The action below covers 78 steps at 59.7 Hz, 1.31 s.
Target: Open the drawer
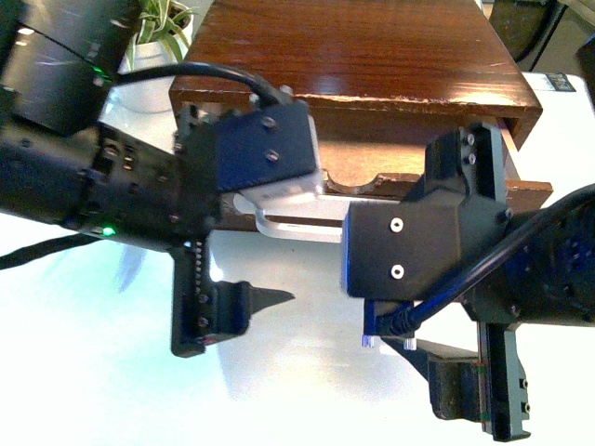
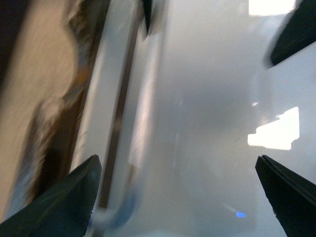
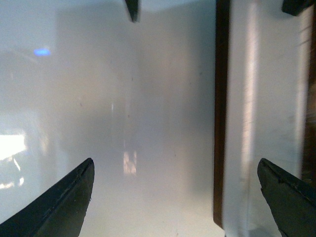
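Note:
The dark-brown wooden box (image 1: 353, 46) stands at the back of the white table. Its drawer (image 1: 526, 193) sticks out a little, showing the half-round notch (image 1: 358, 182) and a pale inside. The white bar handle (image 1: 279, 226) runs along its front. My left gripper (image 1: 244, 218) is open, level with the handle's left part, one finger (image 1: 251, 302) over the table. In the left wrist view the gripper (image 2: 182, 197) is empty, with the blurred drawer front (image 2: 64, 113) beside one finger. My right gripper (image 1: 423, 269) is open before the drawer's right part. In the right wrist view it (image 3: 175, 197) is empty, the handle (image 3: 247, 123) inside its span.
A potted plant (image 1: 153, 46) in a white pot stands left of the box. The glossy white table (image 1: 307, 372) stretches in front of the drawer. Both arms' black cables cross the front view.

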Each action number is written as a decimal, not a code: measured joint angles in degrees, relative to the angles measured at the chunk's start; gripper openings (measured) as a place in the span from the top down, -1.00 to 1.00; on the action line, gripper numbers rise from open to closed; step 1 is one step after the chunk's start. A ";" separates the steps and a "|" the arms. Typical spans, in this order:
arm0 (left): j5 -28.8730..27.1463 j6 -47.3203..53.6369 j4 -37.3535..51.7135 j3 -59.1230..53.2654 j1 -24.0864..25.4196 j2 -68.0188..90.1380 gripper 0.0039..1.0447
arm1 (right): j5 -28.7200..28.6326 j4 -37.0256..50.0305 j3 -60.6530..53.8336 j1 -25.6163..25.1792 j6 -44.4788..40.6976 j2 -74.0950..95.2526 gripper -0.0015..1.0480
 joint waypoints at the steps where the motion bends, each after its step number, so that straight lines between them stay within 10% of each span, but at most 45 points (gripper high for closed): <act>1: 0.42 -0.70 -0.02 -0.42 0.68 -0.52 -0.84 | -0.66 -0.17 -0.26 -0.02 0.48 -1.29 -0.83; 25: 5.35 -14.62 0.72 -3.13 12.61 -11.74 -0.84 | -6.88 -5.09 -4.00 -9.62 11.54 -22.23 -0.83; 42: 6.43 -39.98 10.71 -1.95 31.26 -19.85 -0.84 | -5.62 -1.57 -6.36 -25.27 28.41 -34.29 -0.83; 48: -3.43 -49.99 21.57 -5.31 38.10 -25.31 -0.68 | -3.89 -0.28 -7.37 -27.78 36.33 -39.82 -0.83; 55: -15.65 -54.31 35.28 -15.63 39.93 -33.29 -0.31 | 10.56 19.45 -15.15 -26.99 53.48 -42.62 -0.46; 73: -22.80 -56.46 38.18 -33.81 31.82 -47.56 0.98 | 12.26 23.82 -26.80 -26.73 66.88 -52.54 0.81; 78: -24.44 -56.50 37.64 -36.79 30.45 -50.99 0.97 | 12.24 22.71 -28.39 -26.73 67.17 -55.36 0.96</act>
